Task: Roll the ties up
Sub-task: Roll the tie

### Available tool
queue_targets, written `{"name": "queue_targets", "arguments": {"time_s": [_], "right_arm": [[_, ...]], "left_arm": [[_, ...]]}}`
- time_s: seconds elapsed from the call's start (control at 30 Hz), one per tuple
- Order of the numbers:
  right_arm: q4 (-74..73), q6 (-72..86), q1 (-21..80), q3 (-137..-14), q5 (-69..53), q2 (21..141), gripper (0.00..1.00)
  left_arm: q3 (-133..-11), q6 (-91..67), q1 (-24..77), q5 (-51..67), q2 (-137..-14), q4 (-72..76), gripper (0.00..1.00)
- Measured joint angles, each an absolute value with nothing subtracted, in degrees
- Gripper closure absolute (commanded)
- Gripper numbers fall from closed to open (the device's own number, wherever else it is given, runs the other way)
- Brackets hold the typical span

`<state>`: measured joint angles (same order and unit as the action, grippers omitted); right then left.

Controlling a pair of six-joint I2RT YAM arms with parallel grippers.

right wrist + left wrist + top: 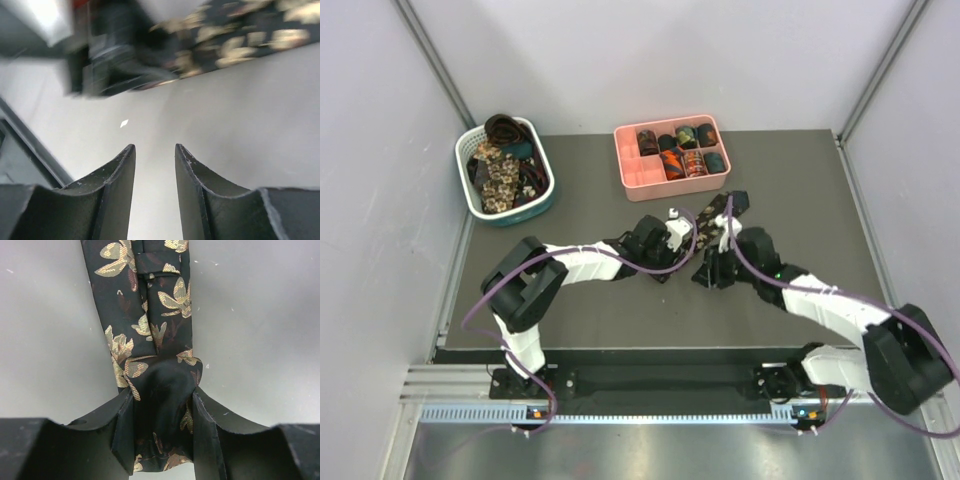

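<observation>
A dark tie with beige floral print [718,213] lies as a strip on the grey table, running up-right from the centre. My left gripper [693,234] is shut on its near end. In the left wrist view the tie [150,315] stretches away from the left gripper [162,392], with bunched fabric between the jaws. My right gripper [712,272] is just below and right of that, open and empty. In the right wrist view the right gripper [155,147] hovers over bare table, and the tie [235,40] is blurred at the top.
A pink divided tray [630,180] at the back centre holds several rolled ties [685,150]. A white-and-teal slotted basket [470,195] at the back left holds more loose ties [500,170]. Walls enclose the table on three sides.
</observation>
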<state>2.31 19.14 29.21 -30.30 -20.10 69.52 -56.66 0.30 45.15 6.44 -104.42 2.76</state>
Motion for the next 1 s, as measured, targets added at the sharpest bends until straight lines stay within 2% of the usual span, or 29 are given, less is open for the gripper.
{"name": "queue_targets", "arguments": {"time_s": [0.17,0.4,0.6,0.77,0.9,1.0], "right_arm": [[3.3,17.3,43.8,-28.0,-8.4,64.3,0.62],[0.7,12.0,64.8,-30.2,13.8,66.2,0.56],[-6.3,4.8,74.8,-38.1,29.6,77.9,0.51],[-10.5,-3.7,82.0,-51.9,40.1,94.3,0.48],[-9.8,-9.1,84.9,-60.2,46.5,103.0,0.41],[-9.2,-13.1,85.0,-61.9,50.5,107.0,0.41]], "left_arm": [[-56.5,-1.8,45.6,4.9,-104.4,3.0,0.81],[-56.5,-3.1,45.7,4.5,-104.3,2.8,0.82],[-57.0,-3.1,46.5,4.0,-103.8,-0.2,0.82],[-60.1,-4.1,47.0,3.1,-104.8,-5.1,0.82],[-61.9,-4.6,47.4,2.1,-105.6,-7.6,0.82],[-63.2,-4.9,47.5,2.0,-106.1,-9.3,0.82]]}}
